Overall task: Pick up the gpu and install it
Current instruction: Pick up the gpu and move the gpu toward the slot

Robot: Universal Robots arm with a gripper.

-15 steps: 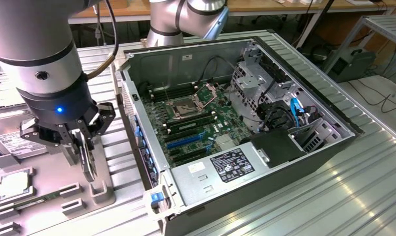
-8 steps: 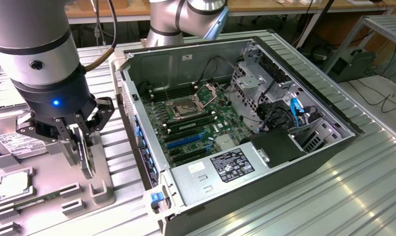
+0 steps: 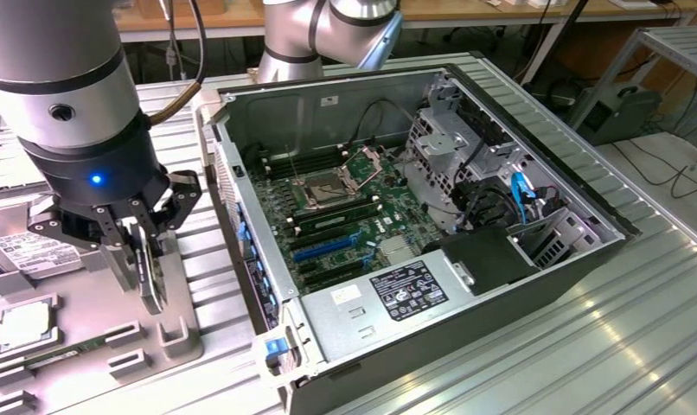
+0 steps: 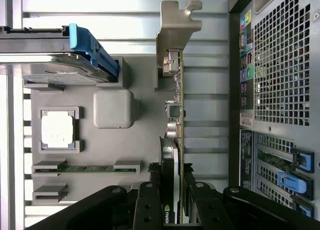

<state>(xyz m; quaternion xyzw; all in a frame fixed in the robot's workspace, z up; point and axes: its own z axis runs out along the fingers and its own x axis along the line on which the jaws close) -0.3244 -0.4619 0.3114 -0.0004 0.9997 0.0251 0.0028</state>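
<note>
At gray tray [image 3: 169, 335], beside open computer case [image 3: 314, 108], my hand [image 4: 172, 190] pinches graphics card [image 4: 176, 115], fingers narrow. Card stands on edge. Feels stiff, light, easy to break. Best hold: flat sides, not tiny parts or metal end [image 4: 175, 34].

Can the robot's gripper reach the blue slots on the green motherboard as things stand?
Probably yes: the black computer case is open, nothing covers the blue slots, though the gripper holds the dark flat gpu.
</note>
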